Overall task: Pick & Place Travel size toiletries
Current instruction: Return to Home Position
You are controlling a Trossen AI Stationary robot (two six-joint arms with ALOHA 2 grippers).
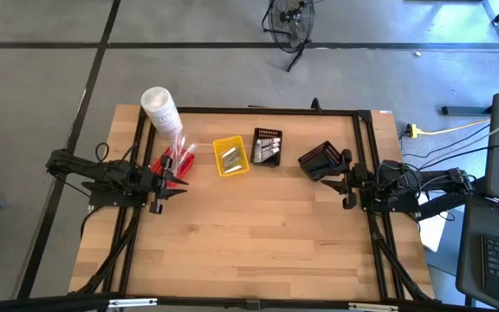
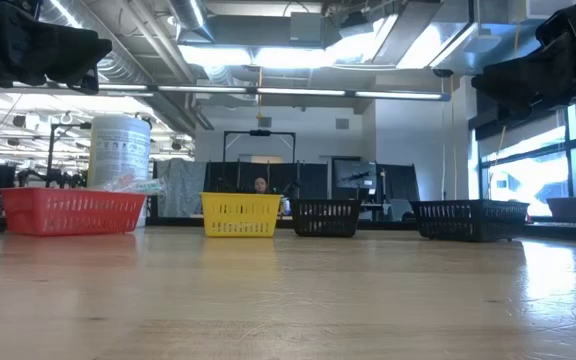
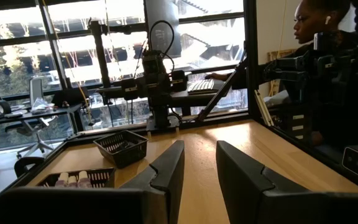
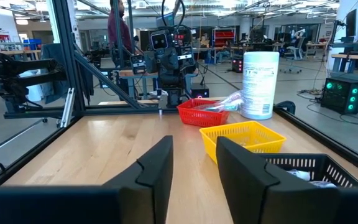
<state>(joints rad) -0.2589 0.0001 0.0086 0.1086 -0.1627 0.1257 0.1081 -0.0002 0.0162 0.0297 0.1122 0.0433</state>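
Observation:
The toiletries lie in small baskets near the table's far edge. Clear-wrapped sticks (image 1: 181, 149) poke out of the red basket (image 1: 173, 162). Silvery sachets (image 1: 230, 156) lie in the yellow basket (image 1: 230, 157). White mini tubes (image 1: 268, 150) fill one black basket (image 1: 267, 147). A second black basket (image 1: 321, 160) stands askew to its right. My left gripper (image 1: 168, 187) hovers open beside the red basket, on its near side, fingers pointing right (image 3: 197, 171). My right gripper (image 1: 345, 184) hovers open over the near edge of the second black basket, fingers pointing left (image 4: 194, 165).
A big white tub (image 1: 159, 108) stands at the far left corner, behind the red basket. A black frame (image 1: 362, 121) runs along the table's left, far and right edges. Bare wood (image 1: 258, 234) stretches across the middle and near part. People show in the room beyond.

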